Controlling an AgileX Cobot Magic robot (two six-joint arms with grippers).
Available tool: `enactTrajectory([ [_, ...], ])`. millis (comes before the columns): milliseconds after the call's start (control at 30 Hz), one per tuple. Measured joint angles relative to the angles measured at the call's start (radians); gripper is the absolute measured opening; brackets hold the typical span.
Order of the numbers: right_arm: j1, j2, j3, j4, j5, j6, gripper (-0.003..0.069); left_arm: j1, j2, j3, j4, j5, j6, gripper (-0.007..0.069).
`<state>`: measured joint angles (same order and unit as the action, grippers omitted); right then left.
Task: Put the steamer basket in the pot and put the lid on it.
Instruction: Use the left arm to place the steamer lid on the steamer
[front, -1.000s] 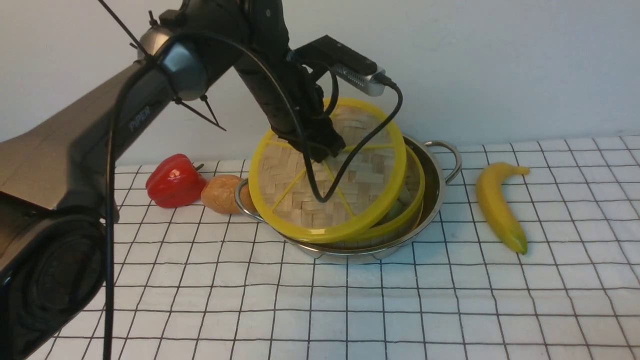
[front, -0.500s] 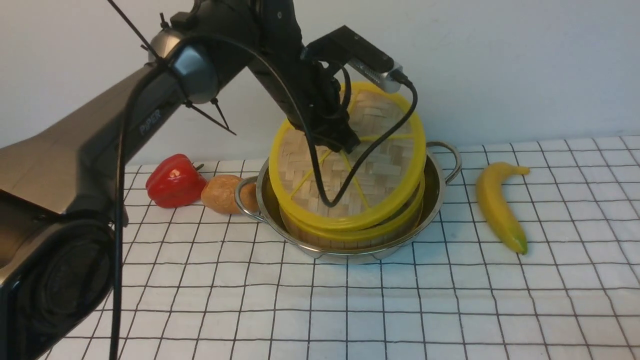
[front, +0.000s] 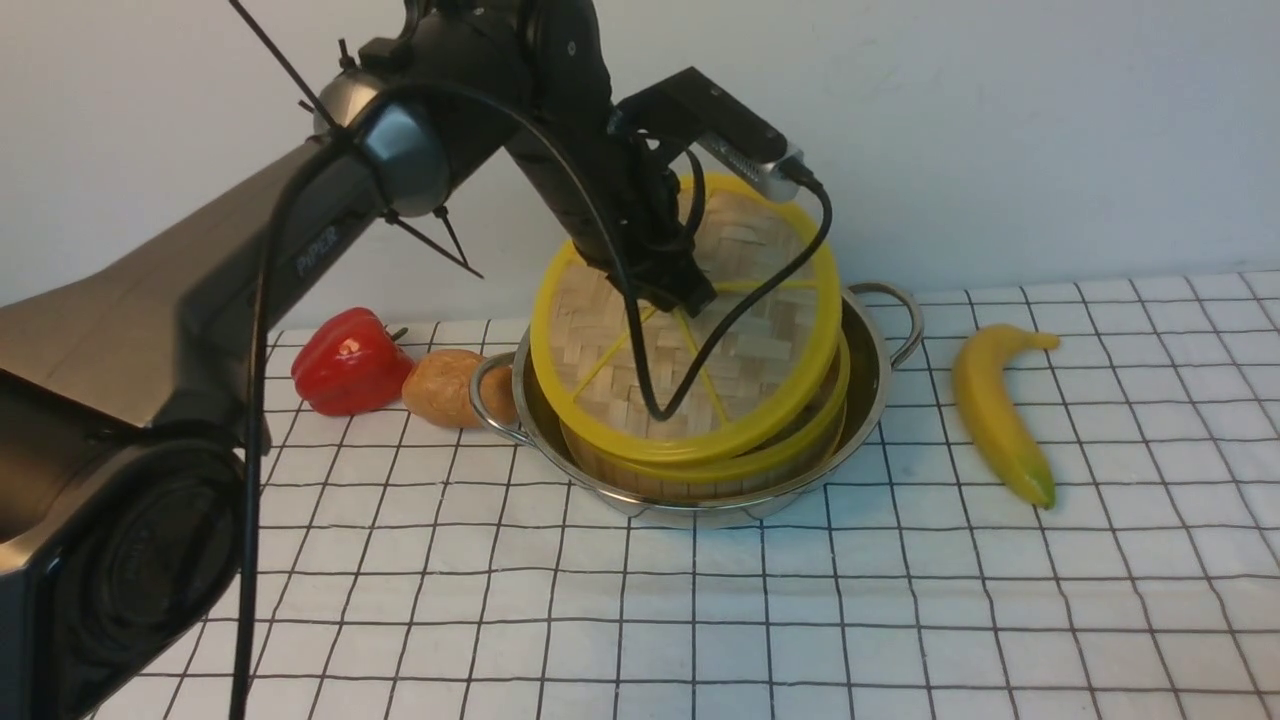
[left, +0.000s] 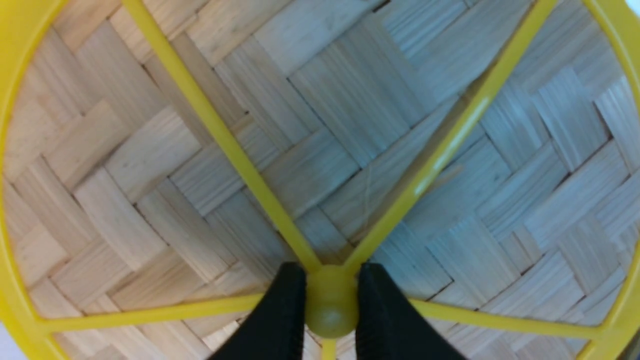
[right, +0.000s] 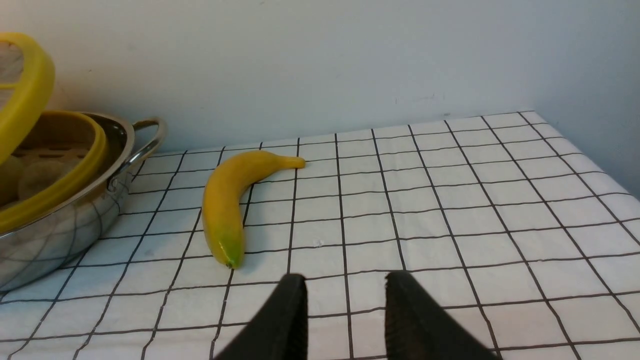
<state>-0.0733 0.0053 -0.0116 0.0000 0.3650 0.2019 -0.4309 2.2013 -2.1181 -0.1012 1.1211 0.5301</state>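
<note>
The shiny steel pot (front: 872, 385) sits at the back of the checked cloth, and the yellow-rimmed steamer basket (front: 700, 472) stands inside it. Above the basket the woven lid (front: 760, 340) hangs tilted, its near edge low over the basket rim and its far edge raised. My left gripper (front: 690, 298) is shut on the lid's yellow centre knob (left: 331, 307), one black finger on each side. In the right wrist view the pot (right: 60, 230), the basket (right: 65, 185) and the lid's edge (right: 30, 90) show at one side. My right gripper (right: 345, 285) is open and empty over the cloth.
A red pepper (front: 348, 362) and a brown potato (front: 447, 388) lie just left of the pot's handle. A yellow banana (front: 995, 410) lies right of the pot, also seen as the banana (right: 227, 205) near my right gripper. A pale wall stands behind the table.
The left arm moved the lid a little to the right, still above the basket. Over the last half second it has shifted only slightly.
</note>
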Motion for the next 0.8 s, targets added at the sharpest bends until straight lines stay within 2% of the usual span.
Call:
enactTrajectory([
  [800, 0.0, 0.0, 0.0, 0.0, 0.0, 0.0, 0.024, 0.0, 0.0, 0.0, 0.006, -0.039, -0.007, 0.0117],
])
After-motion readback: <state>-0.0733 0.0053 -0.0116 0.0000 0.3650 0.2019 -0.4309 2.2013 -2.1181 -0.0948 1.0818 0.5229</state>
